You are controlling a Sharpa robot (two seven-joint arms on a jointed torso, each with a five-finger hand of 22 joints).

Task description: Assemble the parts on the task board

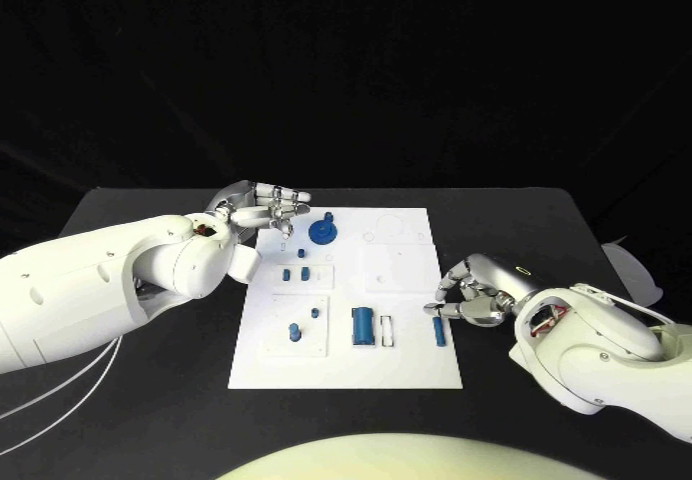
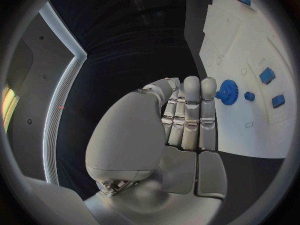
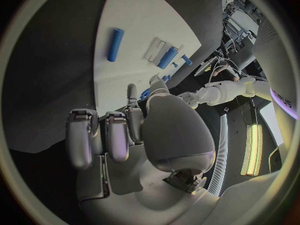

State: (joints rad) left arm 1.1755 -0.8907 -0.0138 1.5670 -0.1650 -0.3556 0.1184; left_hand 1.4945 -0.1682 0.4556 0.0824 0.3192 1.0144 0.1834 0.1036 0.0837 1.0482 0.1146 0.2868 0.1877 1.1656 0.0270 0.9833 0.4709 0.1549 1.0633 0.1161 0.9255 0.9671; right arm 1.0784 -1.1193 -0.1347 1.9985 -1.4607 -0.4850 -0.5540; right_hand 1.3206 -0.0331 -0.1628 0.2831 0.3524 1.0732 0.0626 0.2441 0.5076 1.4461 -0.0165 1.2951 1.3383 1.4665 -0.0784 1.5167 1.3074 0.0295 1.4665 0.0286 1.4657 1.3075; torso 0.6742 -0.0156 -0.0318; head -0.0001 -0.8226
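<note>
Right hand (image 1: 473,295) hovers just beside the blue peg (image 1: 440,332), fingers curled, pinching nothing; peg's long axis runs along the task board (image 1: 411,375) edge, left hand (image 1: 264,208) farther off, fingers extended, empty.

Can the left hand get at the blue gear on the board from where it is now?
Probably yes. The left hand hovers at the task board's far left corner, holding nothing, beside the blue gear, and nothing lies between its fingers and the gear.

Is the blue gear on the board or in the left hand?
On the board. The blue gear sits on the task board, the left hand beside it, holding nothing.
</note>
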